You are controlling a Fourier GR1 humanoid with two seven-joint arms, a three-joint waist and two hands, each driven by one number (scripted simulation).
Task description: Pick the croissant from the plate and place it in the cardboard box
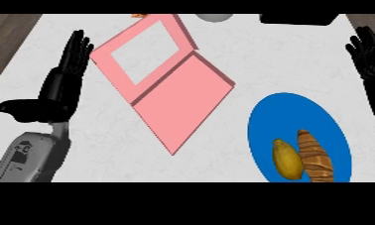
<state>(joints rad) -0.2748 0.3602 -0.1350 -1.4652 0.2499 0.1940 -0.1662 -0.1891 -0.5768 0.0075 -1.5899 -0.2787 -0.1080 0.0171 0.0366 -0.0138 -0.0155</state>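
Two hands, left hand (67, 65) and right hand (364, 53), straight-fingered, holding nothing; croissant (315, 157) lengthwise top-to-bottom on plate (293, 115).

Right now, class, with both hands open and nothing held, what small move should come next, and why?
Probably lower the right hand toward the croissant, which lies on the blue plate beside a yellow item. That hand is nearer the plate; the pink box sits open between the two hands.

A single head-level camera looked steeply down onto the white counter (285, 65), near enough that the blue plate (267, 125) at five o'clock was cut by the frame's lower edge and the pink box (183, 100) lay near centre
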